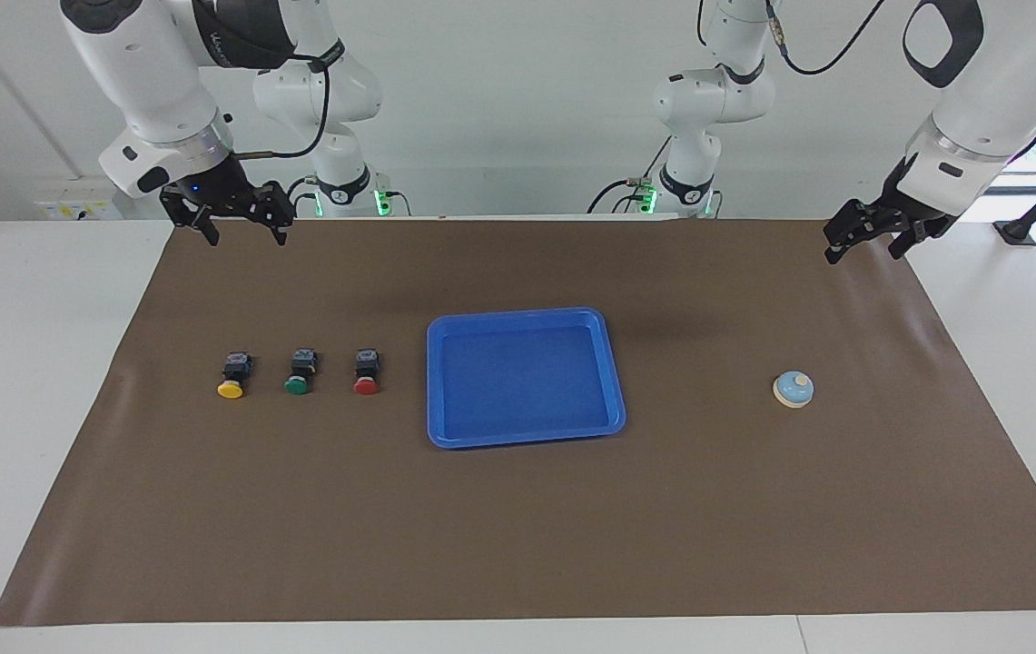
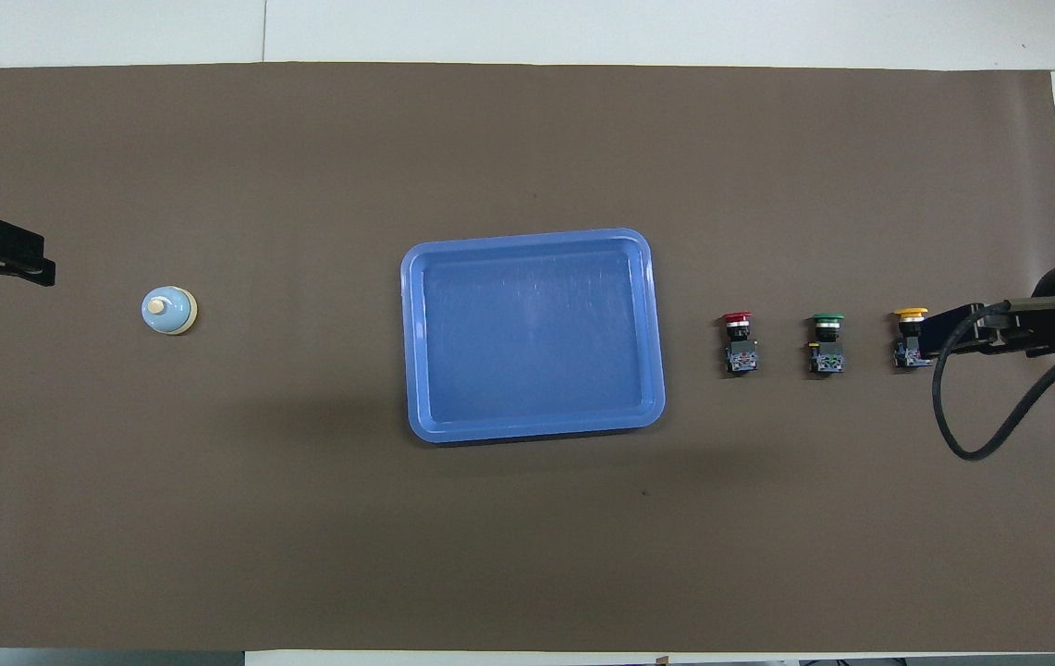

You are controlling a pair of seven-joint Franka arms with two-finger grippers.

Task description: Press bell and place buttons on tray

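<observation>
From the facing view, nothing of the task looks begun: the right gripper [image 1: 241, 221] hangs high over the brown mat's [image 1: 518, 545] edge at the robots' end, its fingers spread apart and holding nothing, while the left gripper [image 1: 872, 234] hangs over the mat's corner at the left arm's end, fingers likewise parted and empty. The bell [image 1: 793, 389] sits alone toward the left arm's end, well apart from the tray [image 1: 525, 439], which lies bare at mid-table; the yellow button [image 1: 233, 375], green button [image 1: 300, 372] and red button [image 1: 366, 371] stand in a row toward the right arm's end. The row is loosely spaced, so spread fingers coming down on one button should clear its neighbour. In the overhead view the risks sharpen: the bell [image 2: 168, 310] is small and domed, so an off-centre press would likely skid it across the mat rather than ring it. The buttons lie on their sides with caps pointing away from the robots, the red button [image 2: 740, 340] nearest the tray [image 2: 416, 277]; a pinch on a round cap might slip, and a high release could bounce a button over the low rim. The right gripper [image 2: 952, 335] covers part of the yellow button [image 2: 909, 335] here, though it is raised.
</observation>
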